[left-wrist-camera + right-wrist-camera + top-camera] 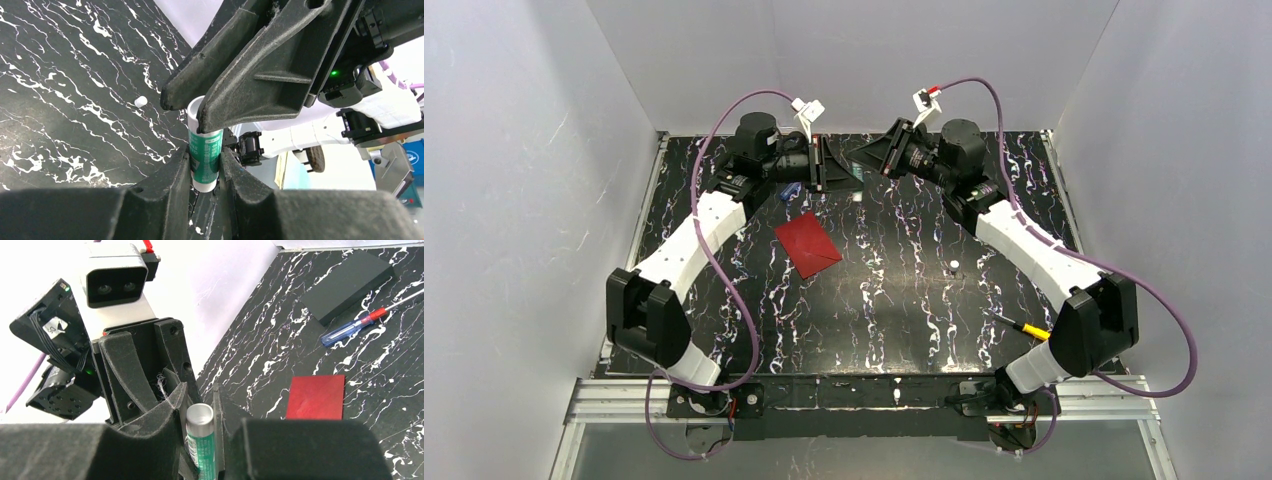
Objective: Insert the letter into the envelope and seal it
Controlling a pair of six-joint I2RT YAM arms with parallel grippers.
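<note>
Both tools closed on one green-labelled tube, far side of surface.
Left tool [205, 156] clamps the tube [205, 172] by its body. Right tool [199, 399] grips the white upper end, jaws narrowed to the tube's width. The envelope [808, 243] lies flat on the surface [904, 310], nearer the left arm and touching neither tool. A screwdriver [352, 327] and a black block [347, 285] lie near it.

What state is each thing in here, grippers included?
Glue stick: top looks open, gripped by both grippers.
Left gripper: shut on the glue stick.
Right gripper: shut on the glue stick.
Envelope: lying flat on the table, untouched.
White cap: loose on the table.
Screwdriver: lying on the table, untouched.
</note>
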